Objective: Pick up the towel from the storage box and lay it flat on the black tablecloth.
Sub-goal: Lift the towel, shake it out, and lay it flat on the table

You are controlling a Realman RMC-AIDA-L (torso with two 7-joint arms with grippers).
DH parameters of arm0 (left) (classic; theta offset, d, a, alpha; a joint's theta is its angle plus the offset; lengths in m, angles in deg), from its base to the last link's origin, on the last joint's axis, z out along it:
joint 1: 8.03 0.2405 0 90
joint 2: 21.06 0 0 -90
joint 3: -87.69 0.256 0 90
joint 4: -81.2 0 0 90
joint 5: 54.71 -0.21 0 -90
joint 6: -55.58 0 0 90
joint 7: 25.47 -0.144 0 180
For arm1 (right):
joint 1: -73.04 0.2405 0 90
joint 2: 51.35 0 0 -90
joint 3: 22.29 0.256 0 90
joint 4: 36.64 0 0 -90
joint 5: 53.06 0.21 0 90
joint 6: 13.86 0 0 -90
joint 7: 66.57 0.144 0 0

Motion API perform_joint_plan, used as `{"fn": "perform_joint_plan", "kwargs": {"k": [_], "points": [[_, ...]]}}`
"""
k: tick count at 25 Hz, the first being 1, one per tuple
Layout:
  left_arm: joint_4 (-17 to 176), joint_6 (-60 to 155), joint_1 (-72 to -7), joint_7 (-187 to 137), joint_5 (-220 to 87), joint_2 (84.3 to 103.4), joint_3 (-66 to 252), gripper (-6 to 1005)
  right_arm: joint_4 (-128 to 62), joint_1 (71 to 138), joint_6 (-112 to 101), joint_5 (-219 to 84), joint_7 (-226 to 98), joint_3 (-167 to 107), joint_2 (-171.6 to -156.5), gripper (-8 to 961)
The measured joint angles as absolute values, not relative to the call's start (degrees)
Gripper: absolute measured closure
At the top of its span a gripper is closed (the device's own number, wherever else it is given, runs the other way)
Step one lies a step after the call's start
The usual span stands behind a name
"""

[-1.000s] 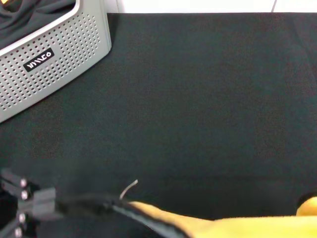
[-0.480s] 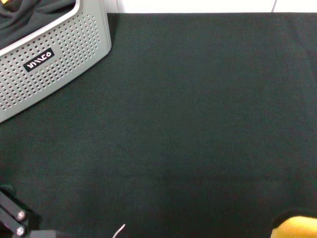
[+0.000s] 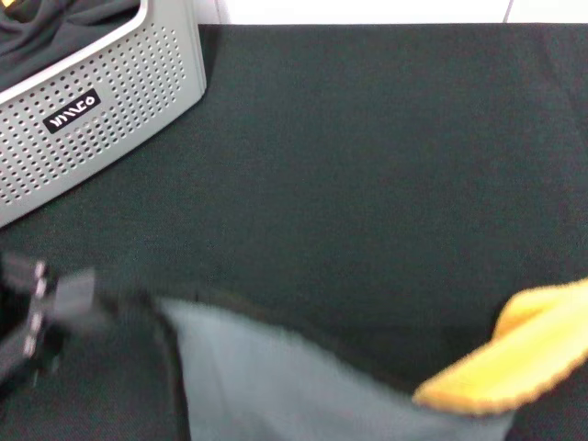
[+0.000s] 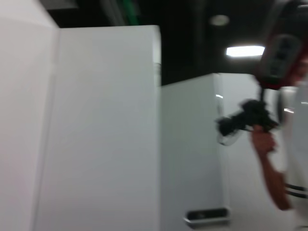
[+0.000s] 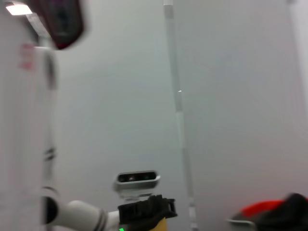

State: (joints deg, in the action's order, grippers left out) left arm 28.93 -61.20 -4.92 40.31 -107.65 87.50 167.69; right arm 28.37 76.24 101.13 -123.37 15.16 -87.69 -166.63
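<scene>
- At the near edge of the head view, the square fleece towel (image 3: pixel 303 386) hangs clear of the box, grey-green face up, dark hem along its far edge, with its right-hand corner folded over to show the yellow-orange side.
- We see our left gripper (image 3: pixel 41 308) at the towel's left corner, high above the large matte black tablecloth (image 3: pixel 367 165); it is blurred, so we cannot tell whether its fingers grip the hem, though we judge they do.
- Our right gripper is out of sight beyond the right edge; we cannot tell its fingers' state either, though they are most likely on the towel's right corner. The wrist views show mostly white walls and a bystander.
- The light grey perforated plastic storage box (image 3: pixel 101 119) sits at the far left, well apart from the towel, with a bunched black cloth (image 3: pixel 64 23) inside.
- To lay it well, we should hold both corners level and taut, and let the free lower hem touch down first.
- The folded yellow corner is the risk: we should pull outward on the right so it flips flat before releasing.
</scene>
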Motion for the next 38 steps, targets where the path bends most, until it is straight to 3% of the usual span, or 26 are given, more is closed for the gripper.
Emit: {"fn": "perform_joint_plan", "kwargs": {"k": [7, 11, 32, 38], "points": [[54.63, -60.79, -22.45, 35.55, -114.45, 88.54, 159.24, 990, 11.29, 87.85, 93.02, -129.74, 10.41, -84.18, -166.23, 863], [61.09, -56.46, -28.33, 31.07, -116.87, 89.3, 156.73, 990, 1.17, 95.77, 87.94, -133.31, 5.37, -81.77, -166.22, 860], [61.18, -25.01, -31.92, 23.64, -116.56, 95.69, 149.45, 989, -10.79, 108.11, 52.43, -133.8, 2.89, -84.36, -167.21, 845], [61.21, -21.6, -31.81, 21.75, -116.52, 96.67, 146.43, 989, -11.5, 110.01, 45.76, -133.77, 5.12, -87.58, -167.37, 841]]}}
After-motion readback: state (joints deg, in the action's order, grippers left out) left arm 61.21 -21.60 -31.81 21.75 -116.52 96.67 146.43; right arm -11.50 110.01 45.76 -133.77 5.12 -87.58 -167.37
